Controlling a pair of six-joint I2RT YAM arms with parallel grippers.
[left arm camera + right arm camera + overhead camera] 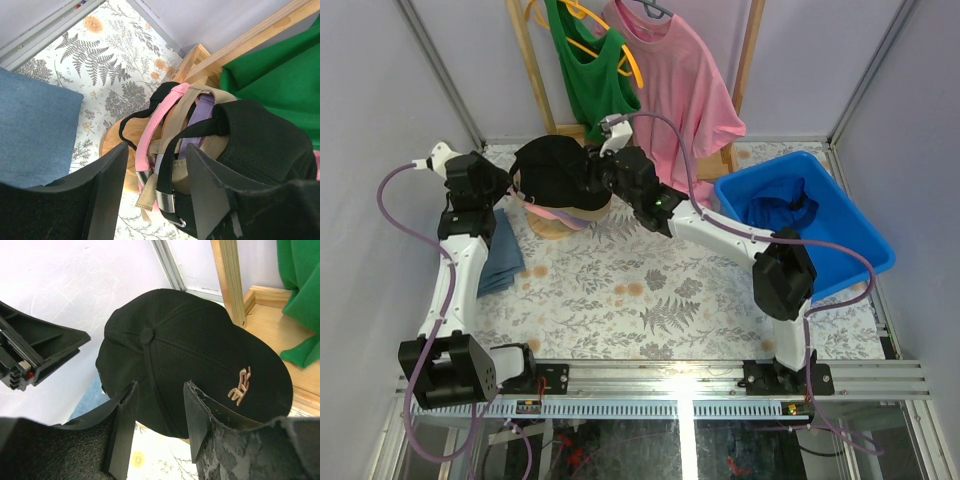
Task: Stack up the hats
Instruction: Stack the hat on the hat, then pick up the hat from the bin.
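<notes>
A black cap (552, 172) with a gold emblem (240, 386) tops a stack of hats on a round wooden stand (552, 228). Under it in the left wrist view are the back straps of a pink cap (155, 122), a tan cap (182, 112) and a lavender cap (200, 107). My left gripper (157, 192) is open at the stack's left, its fingers on either side of those straps. My right gripper (160, 410) is open at the stack's right, with the black cap's (200, 350) lower edge just beyond its fingertips. A blue cap (782, 208) lies in the bin.
A blue plastic bin (850, 225) stands at the right. Folded denim cloth (502, 255) lies left of the stand. Behind the stack, a green tank top (590, 70) and a pink T-shirt (685, 90) hang on a wooden rack (525, 60).
</notes>
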